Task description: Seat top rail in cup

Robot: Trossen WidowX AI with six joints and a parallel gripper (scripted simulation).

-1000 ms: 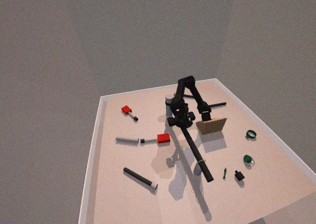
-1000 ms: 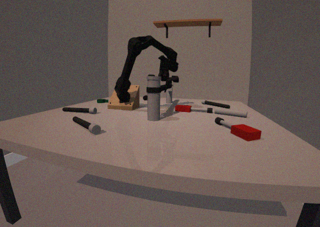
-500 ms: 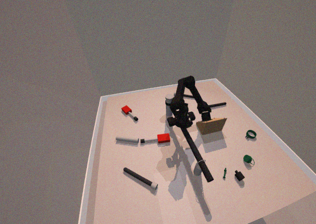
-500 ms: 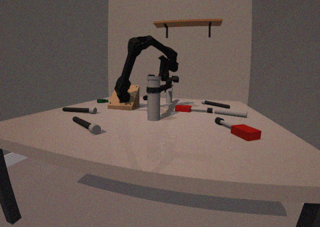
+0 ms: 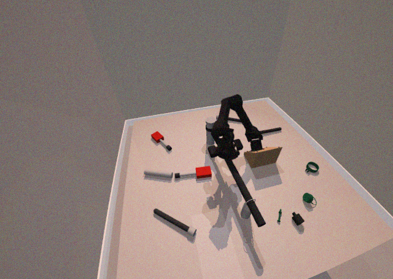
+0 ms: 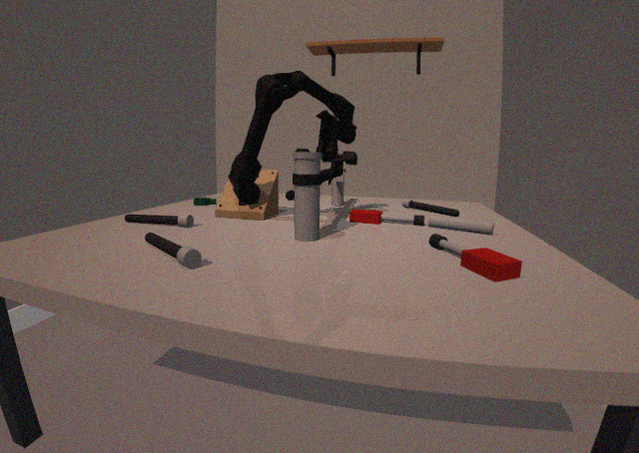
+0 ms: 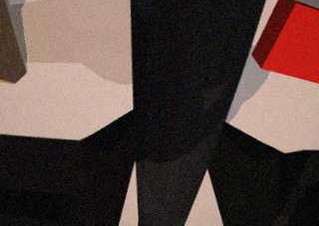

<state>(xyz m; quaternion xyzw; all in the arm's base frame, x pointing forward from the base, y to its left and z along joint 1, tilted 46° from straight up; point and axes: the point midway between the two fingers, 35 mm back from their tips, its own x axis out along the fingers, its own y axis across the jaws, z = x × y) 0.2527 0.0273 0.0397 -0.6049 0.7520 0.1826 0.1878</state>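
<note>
The tool (image 5: 226,149) is clamped down on the dark top rail (image 5: 244,190) near the grey post (image 6: 307,196); the rail runs away from it, raised above the surface (image 5: 152,244), through the loop cap (image 5: 249,203).

Arm (image 6: 268,108) arched, claw (image 5: 226,149) clamped on rail (image 5: 244,190).

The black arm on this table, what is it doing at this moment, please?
The arm's gripper is shut on a long dark fence rail, holding it near the end that points toward the grey post. The rail's far end passes through a thin loop cap. On the post, a dark brace band sits high, just under the post cap. Whether the rail end is already inside its cup cannot be seen; the gripper hides that spot. Nothing is released yet.
</note>
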